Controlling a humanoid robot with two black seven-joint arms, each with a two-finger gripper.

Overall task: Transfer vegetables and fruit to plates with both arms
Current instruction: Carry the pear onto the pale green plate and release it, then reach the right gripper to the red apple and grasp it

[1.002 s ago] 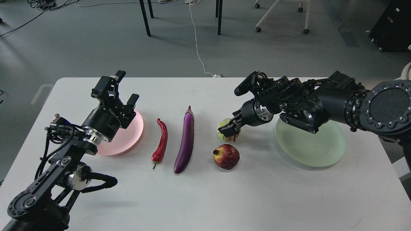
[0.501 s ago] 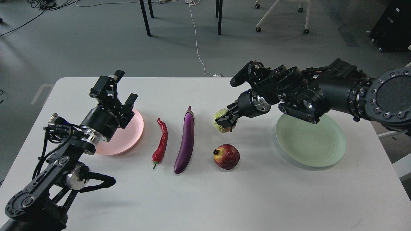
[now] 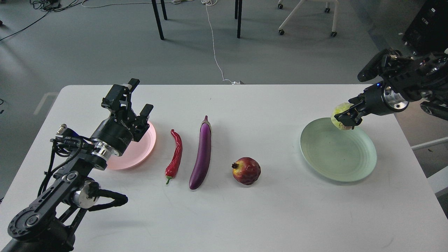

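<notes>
My right gripper is shut on the bumpy yellow-green fruit and holds it in the air over the far rim of the pale green plate. My left gripper is open and empty above the far side of the pale pink plate. The red chili pepper, the purple eggplant and the red pomegranate lie in a row on the white table between the two plates.
The table's far edge runs just behind the plates. Beyond it on the grey floor are black table legs, a white cable and a wheeled chair base. A black case stands at the far right.
My right gripper has carried the yellow-green fruit from beside the pomegranate far to the right, to above the green plate. My left arm has barely moved.
</notes>
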